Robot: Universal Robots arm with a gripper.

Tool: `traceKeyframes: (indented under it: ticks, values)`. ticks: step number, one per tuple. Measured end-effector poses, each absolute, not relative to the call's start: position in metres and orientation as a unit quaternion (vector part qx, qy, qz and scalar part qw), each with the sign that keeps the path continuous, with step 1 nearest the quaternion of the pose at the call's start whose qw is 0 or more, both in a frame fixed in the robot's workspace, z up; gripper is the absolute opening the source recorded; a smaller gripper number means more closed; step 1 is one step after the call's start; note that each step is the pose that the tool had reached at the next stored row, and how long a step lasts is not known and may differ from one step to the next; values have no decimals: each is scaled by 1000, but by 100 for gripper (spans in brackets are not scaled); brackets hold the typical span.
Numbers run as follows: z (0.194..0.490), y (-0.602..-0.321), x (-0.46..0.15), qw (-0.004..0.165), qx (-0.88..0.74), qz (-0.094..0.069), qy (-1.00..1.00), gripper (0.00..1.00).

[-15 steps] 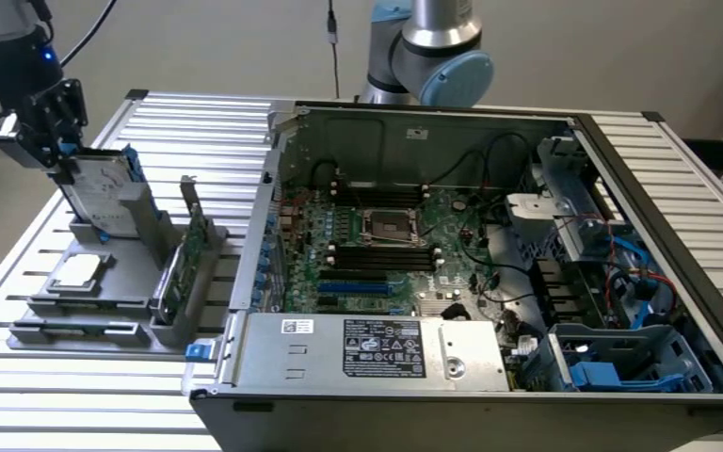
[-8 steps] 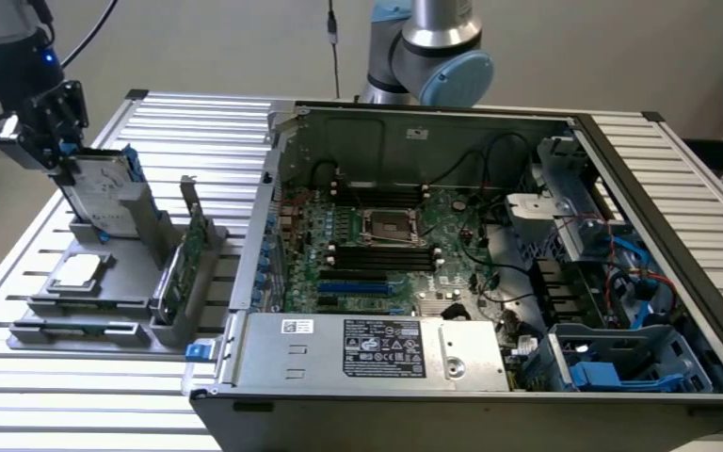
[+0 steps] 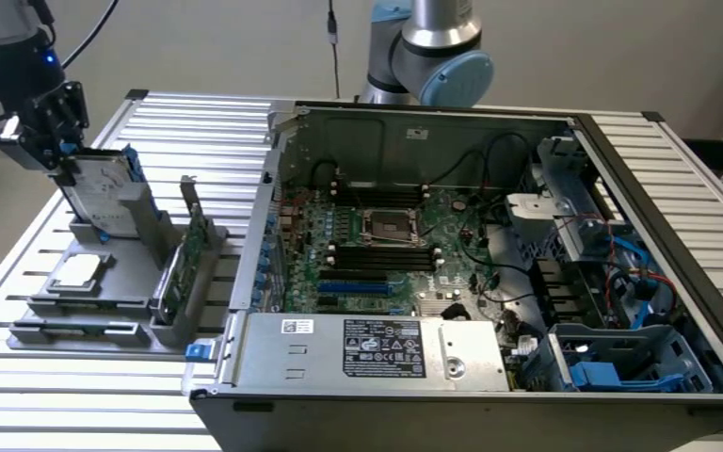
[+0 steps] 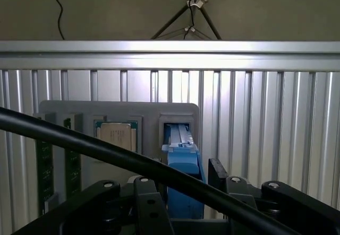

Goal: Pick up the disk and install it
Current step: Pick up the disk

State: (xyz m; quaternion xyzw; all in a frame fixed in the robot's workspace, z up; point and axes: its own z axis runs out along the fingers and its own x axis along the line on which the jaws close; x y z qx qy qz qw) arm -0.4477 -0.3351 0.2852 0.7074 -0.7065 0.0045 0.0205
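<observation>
My jaws are still part open around the top of the flat silver-grey, blue-framed metal disk (image 3: pixel 101 193), upright at its grey plastic stand (image 3: pixel 148 226), nine o'clock from the open black computer case (image 3: pixel 412 141); installing it is all still to do.

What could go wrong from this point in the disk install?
1. The hand will hold the disk by its upper edge alone, with the lower end near the grey holder; it could slip or catch there.
2. The upright green card stands between the disk and the open computer case; a low carry might clip it.
3. A black cable crosses close by the hand and may snag.
</observation>
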Motion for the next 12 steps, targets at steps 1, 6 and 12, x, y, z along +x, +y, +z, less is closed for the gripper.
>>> traceKeyframes:
  ticks: [1,6,12]
  values:
    - [285,-335,-448,20,708,4,-706,48]
    - [285,-335,-448,21,708,5,-706,46]
    - [285,-335,-448,21,708,5,-706,39]
